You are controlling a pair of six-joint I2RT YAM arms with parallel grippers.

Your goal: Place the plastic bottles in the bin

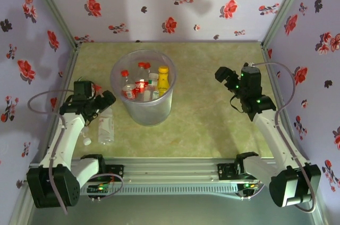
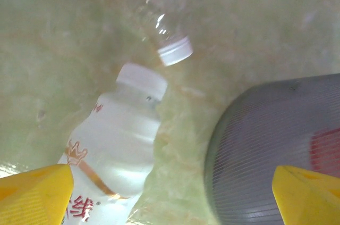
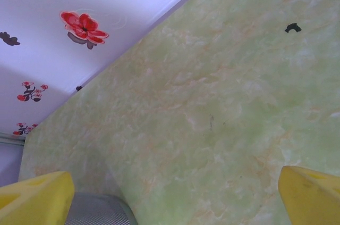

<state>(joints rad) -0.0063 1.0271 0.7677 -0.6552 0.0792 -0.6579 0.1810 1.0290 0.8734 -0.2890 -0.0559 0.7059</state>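
The bin [image 1: 154, 112] is a grey translucent bucket standing mid-table, and its ribbed wall [image 2: 276, 145] also shows in the left wrist view. Several bottles stand inside it, among them a yellow one [image 1: 163, 79] and red-capped ones [image 1: 126, 84]. Left of the bin a clear white-capped bottle [image 1: 105, 125] [image 2: 119, 145] lies on the table. A second clear bottle [image 2: 166, 28] lies beyond it, cap toward the first. My left gripper [image 1: 104, 100] [image 2: 170, 198] hovers open above them, with nothing between its yellow fingertips [image 2: 34, 193]. My right gripper [image 1: 222, 74] [image 3: 175, 198] stands open and empty to the right of the bin.
A white cap [image 1: 85, 140] pokes out beside the left arm near the table's front edge. Something red shows just behind the left gripper. Flowered walls [image 1: 159, 1] close in the green table [image 1: 212, 124] on three sides. The bin's rim [image 3: 101, 211] lies at the lower left of the right wrist view.
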